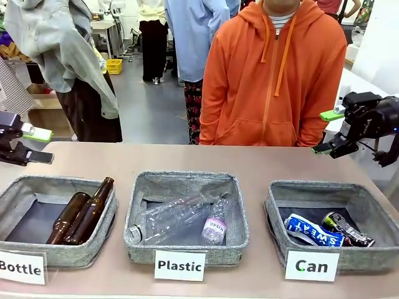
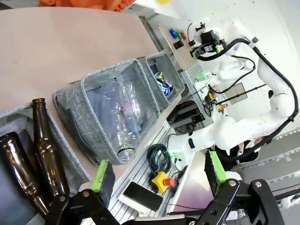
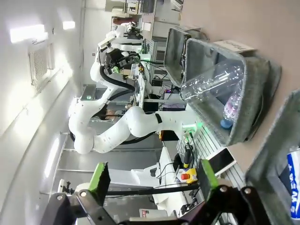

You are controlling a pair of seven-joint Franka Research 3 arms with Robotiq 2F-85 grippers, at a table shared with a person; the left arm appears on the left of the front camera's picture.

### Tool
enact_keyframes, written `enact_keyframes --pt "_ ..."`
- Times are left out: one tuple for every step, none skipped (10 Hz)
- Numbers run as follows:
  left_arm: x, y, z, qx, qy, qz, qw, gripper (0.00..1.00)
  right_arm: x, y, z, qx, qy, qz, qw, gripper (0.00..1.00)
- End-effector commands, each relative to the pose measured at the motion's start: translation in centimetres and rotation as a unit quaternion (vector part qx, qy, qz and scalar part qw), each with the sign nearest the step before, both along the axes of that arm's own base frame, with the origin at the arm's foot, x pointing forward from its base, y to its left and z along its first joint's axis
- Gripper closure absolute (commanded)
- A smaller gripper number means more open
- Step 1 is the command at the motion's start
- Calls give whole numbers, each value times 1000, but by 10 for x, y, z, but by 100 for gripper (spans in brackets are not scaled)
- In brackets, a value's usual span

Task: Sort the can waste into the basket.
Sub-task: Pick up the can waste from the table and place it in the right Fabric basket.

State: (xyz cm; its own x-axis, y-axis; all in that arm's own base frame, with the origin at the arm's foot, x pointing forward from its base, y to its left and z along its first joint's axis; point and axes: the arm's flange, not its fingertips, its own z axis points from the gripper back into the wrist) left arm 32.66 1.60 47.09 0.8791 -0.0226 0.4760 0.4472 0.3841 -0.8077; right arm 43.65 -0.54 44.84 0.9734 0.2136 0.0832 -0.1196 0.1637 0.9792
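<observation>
Front view: the left tool (image 1: 30,144) and right tool (image 1: 329,132) hang spread and empty; below and in front of the right tool both cans, blue-white (image 1: 313,230) and black (image 1: 347,229), lie in the "Can" basket (image 1: 277,205).

Left wrist view: its spread tool (image 2: 159,176) points past the plastic-bottle basket (image 2: 75,101).

Right wrist view: spread tool (image 3: 151,176); the blue-white can (image 3: 294,183) sits at its right.

The tan desk (image 1: 187,159) carries three grey baskets in a row: the Bottle basket (image 1: 19,190) at left, Plastic basket (image 1: 187,184) in the middle, Can basket (image 1: 324,190) at right. A white sign (image 1: 180,266) stands before each.
</observation>
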Motion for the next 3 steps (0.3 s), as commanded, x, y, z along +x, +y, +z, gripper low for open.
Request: enact_keyframes --pt "-1 2 1 -1 3 -1 1000 0 3 0 3 6 -4 -2 1000 0" --pt "-1 2 1 -1 3 -1 1000 0 3 0 3 6 -4 -2 1000 0" --pt "-1 2 1 -1 3 -1 1000 0 3 0 3 6 -4 -2 1000 0"
